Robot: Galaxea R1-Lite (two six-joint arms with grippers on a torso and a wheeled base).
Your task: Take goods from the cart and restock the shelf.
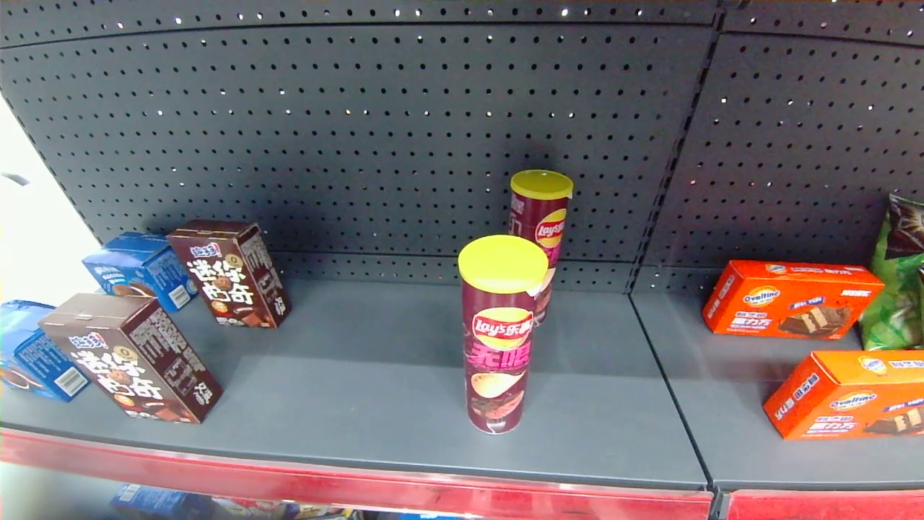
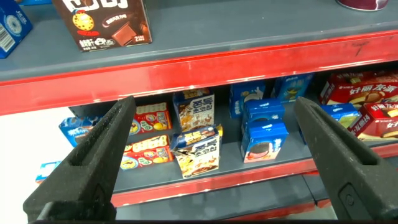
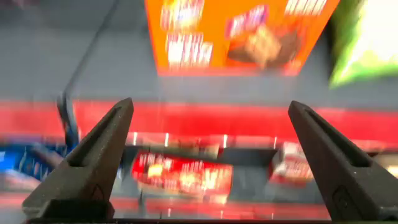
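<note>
On shelf [image 1: 361, 375], front chip can [image 1: 499, 339] stood upright near the edge, with second can [image 1: 540, 217] behind it, lower part hidden. Far right of front can, green bag [image 1: 899, 274] was cut off. Before the shelf's edge, left hand [image 2: 213, 102] and right hand [image 3: 210, 104] gaped wide, empty, well apart from front can.

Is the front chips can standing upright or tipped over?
Upright: the front chips can stands on its base on the shelf, yellow lid on top.

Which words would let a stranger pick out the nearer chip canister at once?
On the grey shelf with the red front edge, look between the brown boxes and the orange boxes. Two maroon, yellow-lidded canisters stand upright there. Take the front canister, nearer the red edge; the rear canister stands by the pegboard.
</note>
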